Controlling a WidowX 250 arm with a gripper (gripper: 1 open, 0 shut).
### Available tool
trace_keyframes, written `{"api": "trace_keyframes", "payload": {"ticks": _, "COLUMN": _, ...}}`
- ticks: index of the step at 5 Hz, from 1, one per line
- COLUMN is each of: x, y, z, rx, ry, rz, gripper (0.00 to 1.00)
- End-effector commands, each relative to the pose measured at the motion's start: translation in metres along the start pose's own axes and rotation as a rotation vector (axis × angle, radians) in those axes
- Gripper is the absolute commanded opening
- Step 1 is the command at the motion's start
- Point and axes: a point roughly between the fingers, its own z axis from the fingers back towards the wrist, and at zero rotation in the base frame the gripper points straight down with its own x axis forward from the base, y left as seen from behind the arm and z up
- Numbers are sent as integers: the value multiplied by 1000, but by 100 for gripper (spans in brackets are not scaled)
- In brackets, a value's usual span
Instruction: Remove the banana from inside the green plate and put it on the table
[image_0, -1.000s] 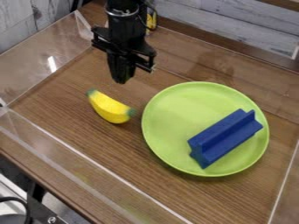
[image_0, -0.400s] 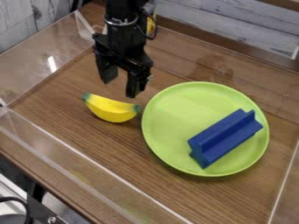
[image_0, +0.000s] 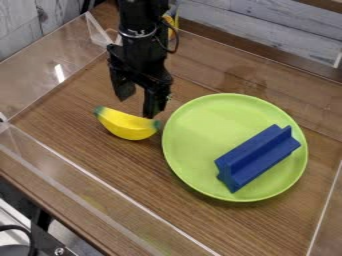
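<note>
Banana (image_0: 126, 124) is lying on the table (image_0: 80, 170), just left of the green plate (image_0: 201, 150), with its greenish tip nearly touching the rim but clearly outside it. So from this one camera view, the placing part doesn't look done to me.

Same view, the gripper (image_0: 139, 97) hangs right above the banana with its jaws spread wide and nothing between them. It's pointing straight down, fingers close over the fruit but I can't tell if they're touching it.

What's left is basically the pick and place, I'd say: grasp the banana, go straight up before moving sideways, and set it down on the plate. The blue block (image_0: 257, 157) sits on the plate, well away, so no worries there.
</note>
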Motion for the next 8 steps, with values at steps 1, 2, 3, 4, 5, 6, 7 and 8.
{"api": "trace_keyframes", "payload": {"ticks": 1, "x": 3, "y": 6, "z": 9, "rx": 18, "ry": -51, "rz": 3, "gripper": 100}}
{"api": "trace_keyframes", "payload": {"ticks": 2, "x": 3, "y": 6, "z": 5, "rx": 16, "ry": -51, "rz": -5, "gripper": 100}}
{"api": "trace_keyframes", "payload": {"ticks": 3, "x": 4, "y": 6, "z": 2, "rx": 13, "ry": -52, "rz": -11, "gripper": 100}}
{"api": "trace_keyframes", "payload": {"ticks": 4, "x": 4, "y": 6, "z": -1, "rx": 11, "ry": -52, "rz": -17, "gripper": 100}}
{"api": "trace_keyframes", "payload": {"ticks": 5, "x": 5, "y": 6, "z": -4, "rx": 8, "ry": -53, "rz": -24, "gripper": 100}}
{"api": "trace_keyframes", "payload": {"ticks": 6, "x": 6, "y": 6, "z": -6, "rx": 6, "ry": -53, "rz": -31, "gripper": 100}}
{"api": "trace_keyframes", "payload": {"ticks": 7, "x": 7, "y": 6, "z": -7, "rx": 4, "ry": -55, "rz": -38, "gripper": 0}}
{"api": "trace_keyframes", "payload": {"ticks": 8, "x": 8, "y": 7, "z": -4, "rx": 7, "ry": -55, "rz": -45, "gripper": 0}}
